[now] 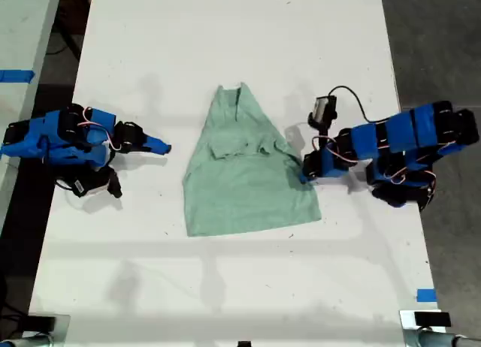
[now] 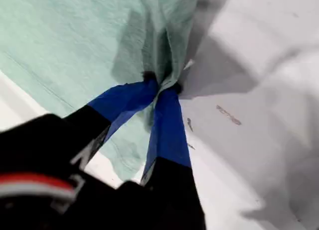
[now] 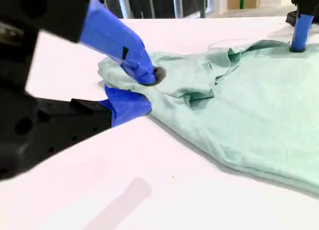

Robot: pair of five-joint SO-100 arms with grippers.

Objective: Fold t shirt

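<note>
My first gripper is clamped on the side edge of the t shirt, which lies flat ahead of it, long axis crosswise to its reach. My second gripper, jaws parted and empty, rests near the opposite edge, not touching.

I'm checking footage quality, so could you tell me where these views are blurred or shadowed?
Exterior view: sharp, evenly lit, soft arm shadows on the table. First wrist view: my first gripper is soft-focus; the pinched t shirt casts a shadow. Second wrist view: my second gripper blurs close up; the table glares white.
</note>
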